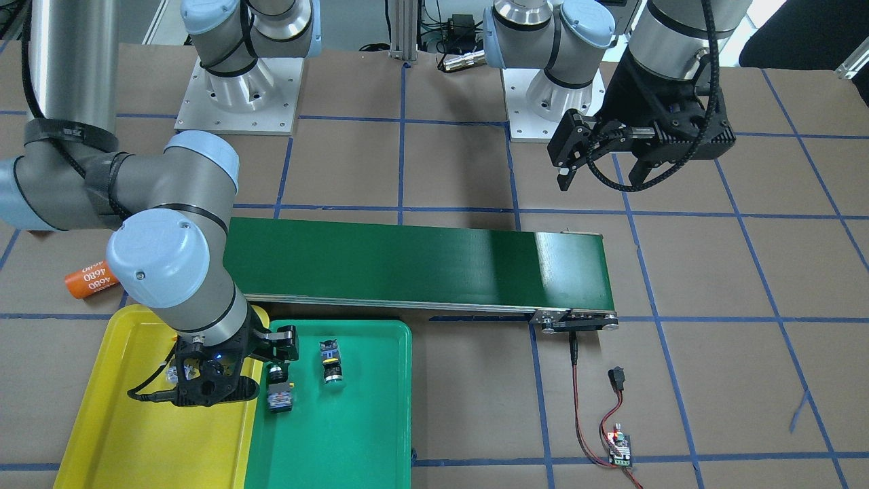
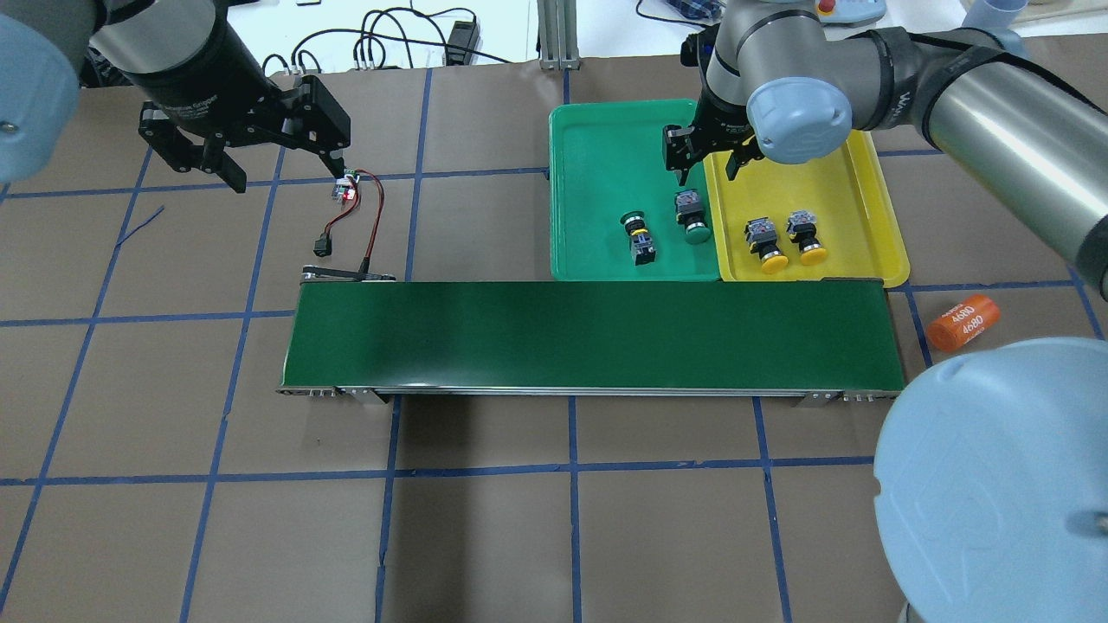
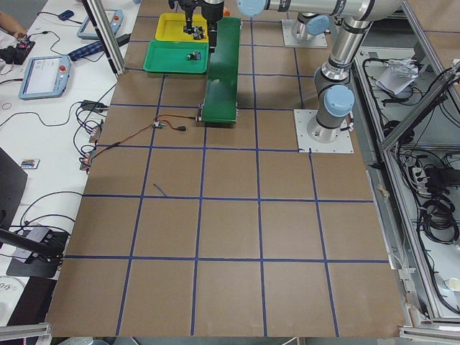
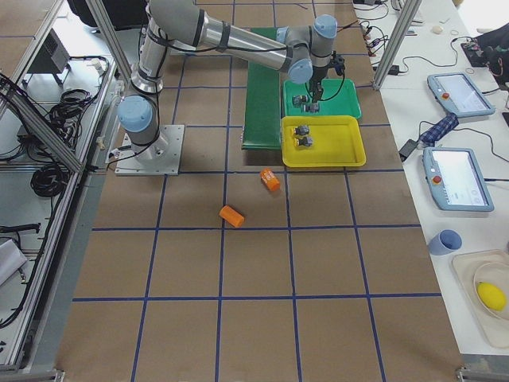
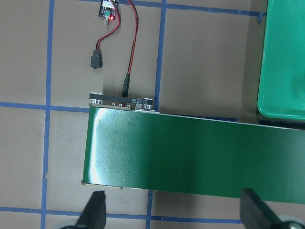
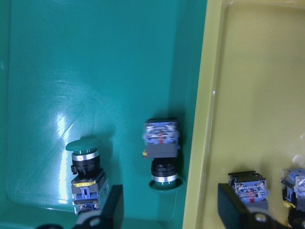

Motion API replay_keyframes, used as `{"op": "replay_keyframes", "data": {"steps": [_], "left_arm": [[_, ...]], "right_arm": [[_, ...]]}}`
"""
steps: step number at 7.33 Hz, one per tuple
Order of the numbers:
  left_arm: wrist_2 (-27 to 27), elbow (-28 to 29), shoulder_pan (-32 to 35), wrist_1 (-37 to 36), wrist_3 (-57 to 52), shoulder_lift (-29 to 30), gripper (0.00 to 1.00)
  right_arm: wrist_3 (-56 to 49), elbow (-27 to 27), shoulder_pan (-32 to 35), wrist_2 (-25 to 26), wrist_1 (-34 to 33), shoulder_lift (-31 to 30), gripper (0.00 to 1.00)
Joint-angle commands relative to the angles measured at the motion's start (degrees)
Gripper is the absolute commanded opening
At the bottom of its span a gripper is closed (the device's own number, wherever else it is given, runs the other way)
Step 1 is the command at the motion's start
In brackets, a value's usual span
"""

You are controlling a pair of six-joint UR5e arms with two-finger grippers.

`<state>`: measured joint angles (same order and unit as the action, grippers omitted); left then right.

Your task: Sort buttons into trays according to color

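The desk (image 2: 485, 536) is viewed steeply from behind the robot and from opposite, distantly from both ends, and closely downward from the wrists. The green tray (image 2: 597, 173) is shared by all.

Trays (image 2: 589, 164) side by side, two buttons (image 2: 641, 239) in each, belt (image 2: 589, 337) alongside

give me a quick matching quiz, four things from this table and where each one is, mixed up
1 green buttons
2 yellow buttons
3 orange cylinder marked 4680
4 left tool

A in the yellow tray
B on the table by the belt's end
C in the green tray
D open, above the table

Pairs: 1-C, 2-A, 3-B, 4-D
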<state>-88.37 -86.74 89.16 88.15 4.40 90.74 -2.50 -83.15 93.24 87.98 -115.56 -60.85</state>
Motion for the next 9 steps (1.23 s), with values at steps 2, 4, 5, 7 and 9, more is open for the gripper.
{"op": "replay_keyframes", "data": {"steps": [2, 4, 5, 7, 9], "left_arm": [[0.1, 0.1, 0.0, 0.0, 0.0, 0.1, 1.0], [0.1, 0.0, 0.0, 0.0, 0.0, 0.0, 1.0], [0.2, 0.1, 0.0, 0.0, 0.0, 0.1, 1.0], [0.1, 0.0, -0.1, 0.0, 0.0, 0.1, 1.0], [-0.5, 0.1, 0.0, 0.3, 0.0, 0.0, 1.0]], "right_arm": [[-0.1, 0.7, -0.2, 0.0, 7.5, -4.4, 1.0], [0.0, 0.7, 0.1, -0.1, 19.3, -14.6, 1.0], [0.0, 0.7, 0.3, 0.0, 25.1, -19.6, 1.0], [-0.1, -0.7, 0.3, 0.1, 29.0, -23.4, 1.0], [-0.1, -2.4, 0.3, 0.0, 28.8, -23.9, 1.0]]}}
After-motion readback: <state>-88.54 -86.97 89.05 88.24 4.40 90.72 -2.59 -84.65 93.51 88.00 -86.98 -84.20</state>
